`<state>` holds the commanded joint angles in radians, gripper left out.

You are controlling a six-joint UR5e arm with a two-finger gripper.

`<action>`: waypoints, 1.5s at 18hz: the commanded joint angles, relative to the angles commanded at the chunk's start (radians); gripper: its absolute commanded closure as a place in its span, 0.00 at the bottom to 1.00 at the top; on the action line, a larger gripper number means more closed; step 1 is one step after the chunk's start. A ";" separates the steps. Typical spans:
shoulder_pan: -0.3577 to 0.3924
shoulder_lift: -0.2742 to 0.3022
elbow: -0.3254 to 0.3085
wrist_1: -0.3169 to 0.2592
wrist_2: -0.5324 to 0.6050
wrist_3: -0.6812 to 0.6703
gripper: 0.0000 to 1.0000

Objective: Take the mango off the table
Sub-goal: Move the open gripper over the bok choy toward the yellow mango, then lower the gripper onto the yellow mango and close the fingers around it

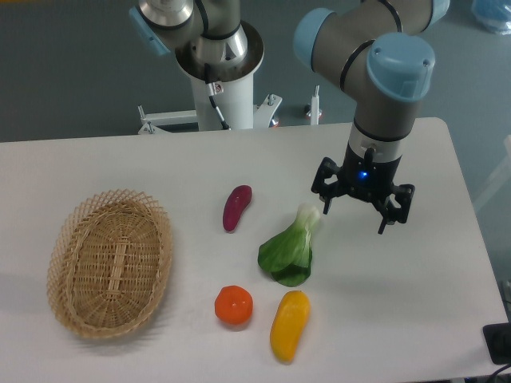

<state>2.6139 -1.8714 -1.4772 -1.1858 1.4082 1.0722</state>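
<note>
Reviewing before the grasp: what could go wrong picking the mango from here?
1. The gripper hangs open, away from the mango; the bok choy lies between, so a low path could sweep it.
2. The round orange fruit sits close beside the mango; wide jaws might nudge it.
3. Glossy skin may slip.

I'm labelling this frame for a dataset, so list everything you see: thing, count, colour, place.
table: one, white, fills most of the view.
basket: one, tan wicker, oval, left side of the table, nothing in it.
purple-red vegetable: one, oblong, near the table's centre.
leafy green: one, green leaves with a pale stalk, right of centre.
round orange fruit: one, orange, front centre.
mango: one, yellow shading to orange, front, just right of the orange fruit.
dark object: one, black, lower right edge, cut off.
arm: one, grey with light blue caps, rear right.
gripper: one, black, open, holding nothing, right of the leafy green.
</note>
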 joint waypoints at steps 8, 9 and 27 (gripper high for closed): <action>-0.029 -0.034 -0.043 0.136 -0.006 -0.078 0.00; -0.035 -0.046 -0.043 0.173 -0.005 -0.110 0.00; -0.167 -0.290 -0.092 0.408 0.031 -0.224 0.00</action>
<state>2.4468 -2.1614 -1.5693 -0.7777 1.4389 0.8483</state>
